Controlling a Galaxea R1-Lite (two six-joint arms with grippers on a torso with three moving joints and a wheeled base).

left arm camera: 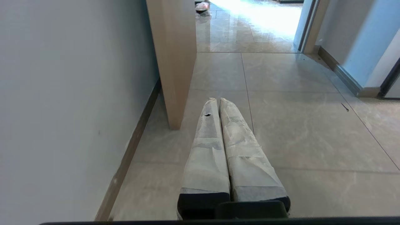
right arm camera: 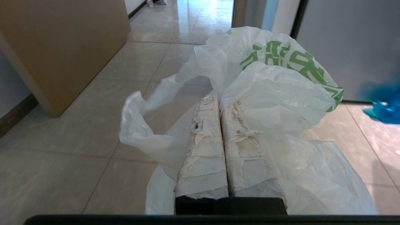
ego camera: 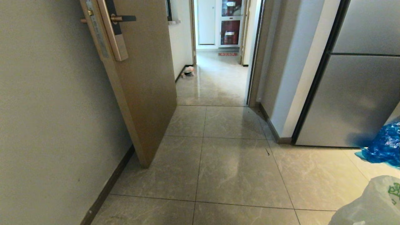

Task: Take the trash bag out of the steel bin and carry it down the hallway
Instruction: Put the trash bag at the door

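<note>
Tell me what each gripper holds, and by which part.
Right gripper: jaws shut on the trash bag, pinching its gathered top edge. Left gripper: shut, empty.

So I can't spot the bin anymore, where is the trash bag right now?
The trash bag hangs from the shut right gripper, at the head view's lower right corner, just below a blue bag by the steel fridge.

Trash bag (ego camera: 372,203) cut off at head view's corner; blue plastic (ego camera: 382,147) cropped; distant floor item (ego camera: 188,72) indistinct.
</note>
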